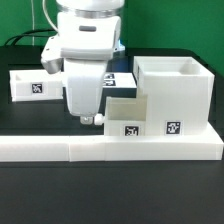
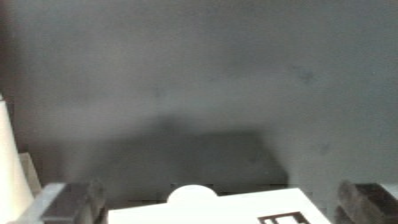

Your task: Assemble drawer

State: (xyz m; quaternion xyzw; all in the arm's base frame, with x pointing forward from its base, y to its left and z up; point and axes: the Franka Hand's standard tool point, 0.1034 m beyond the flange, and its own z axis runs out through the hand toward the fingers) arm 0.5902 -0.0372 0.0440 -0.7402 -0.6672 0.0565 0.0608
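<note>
The large white housing [image 1: 172,95] stands at the exterior view's right, with a tag low on its front. One small tray [image 1: 126,116] with a tag sits against its left side. A second tagged tray [image 1: 33,87] lies at the far left. My gripper [image 1: 88,118] hangs low just left of the middle tray and is open. In the wrist view my gripper [image 2: 217,207] has its dark fingers [image 2: 71,203] wide apart. The tray's white knobbed end [image 2: 199,198] lies between them without touching.
The long low white L-shaped wall [image 1: 110,150] runs along the front, with the housing and middle tray behind it. The marker board [image 1: 122,78] lies flat behind the arm. The table is black [image 2: 196,80].
</note>
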